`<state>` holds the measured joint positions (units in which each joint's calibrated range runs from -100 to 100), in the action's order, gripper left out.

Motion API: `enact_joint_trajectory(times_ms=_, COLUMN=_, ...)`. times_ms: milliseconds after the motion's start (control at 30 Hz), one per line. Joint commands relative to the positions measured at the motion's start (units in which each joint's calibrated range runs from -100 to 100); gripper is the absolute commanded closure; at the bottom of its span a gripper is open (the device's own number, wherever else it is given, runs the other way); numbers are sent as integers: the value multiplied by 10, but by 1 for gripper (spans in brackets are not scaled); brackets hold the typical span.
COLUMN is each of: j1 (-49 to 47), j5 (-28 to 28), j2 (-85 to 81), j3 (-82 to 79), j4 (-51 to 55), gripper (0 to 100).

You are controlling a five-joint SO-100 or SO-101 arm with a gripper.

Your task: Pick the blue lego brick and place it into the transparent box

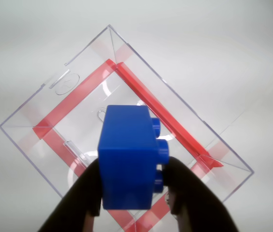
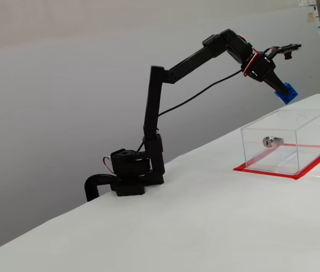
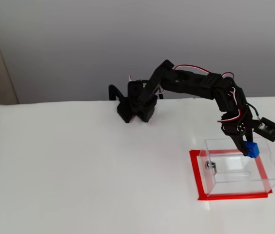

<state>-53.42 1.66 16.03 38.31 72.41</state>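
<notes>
Standing at the left of a fixed view, the black five-joint robot arm (image 2: 154, 113) rises from its base on the white table (image 2: 177, 226) and reaches rightward.

Black two-finger gripper (image 2: 282, 90): at the arm's far end, pointing down, pinching the small bright blue plastic lego brick (image 2: 286, 92). In the wrist view the two dark fingers (image 1: 85, 193) press against opposite sides of the brick (image 1: 127, 162), its round studs facing right.

Blue brick, location: held in the air above the clear acrylic rectangular box (image 2: 287, 141), not touching it; in another fixed view it (image 3: 251, 149) hangs over the box's (image 3: 240, 168) upper right part.

Clear box: open-topped, standing on the table at the right, a red border (image 2: 279, 171) around its base, a small silver lock cylinder (image 2: 271, 141) on its left wall.
</notes>
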Motion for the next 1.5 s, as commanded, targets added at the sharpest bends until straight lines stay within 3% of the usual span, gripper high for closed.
enact_joint_trajectory(times_ms=0, j1=2, j5=1, j2=-7, j3=6, j4=-2, gripper=90)
enact_joint_trajectory(times_ms=267, j1=3, j5=-3, j2=-5, j3=6, j4=-7, gripper=74)
enact_joint_trajectory(times_ms=733, j1=8, j5=-3, j2=-5, j3=6, j4=-8, gripper=74)
enact_joint_trajectory(times_ms=1000, j1=9, j5=-3, j2=-6, j3=8, j4=-8, gripper=93)
enact_joint_trajectory(times_ms=1467, j1=61, j5=0, j2=-67, j3=-6, j4=-1, gripper=99)
